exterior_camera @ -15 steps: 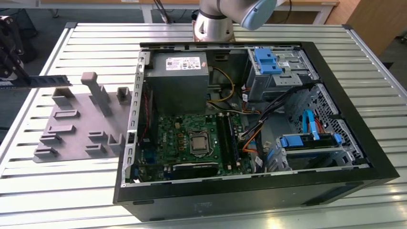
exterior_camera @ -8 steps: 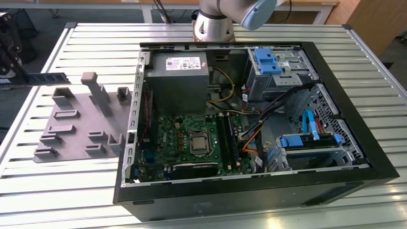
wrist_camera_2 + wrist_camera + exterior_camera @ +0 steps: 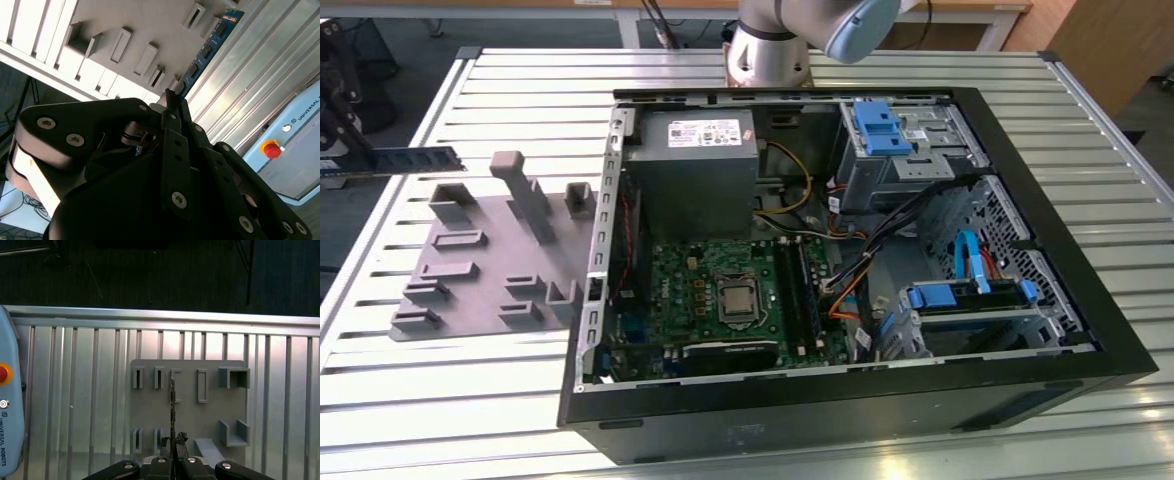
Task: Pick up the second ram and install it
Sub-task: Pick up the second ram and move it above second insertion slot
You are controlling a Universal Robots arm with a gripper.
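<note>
The second ram, a thin blue-green strip with dark chips, hangs in the air above the table at the exterior view's far left, over the grey holder tray. My gripper is shut on it near its middle. In the second wrist view the ram sticks out past the closed fingertips, above the tray. In the first wrist view the ram appears edge-on, held by my gripper above the tray's slots.
An open black computer case lies on the slatted metal table, with its green motherboard and black slot rails exposed. A light blue pendant with a red button sits beside the tray. The arm's base stands behind the case.
</note>
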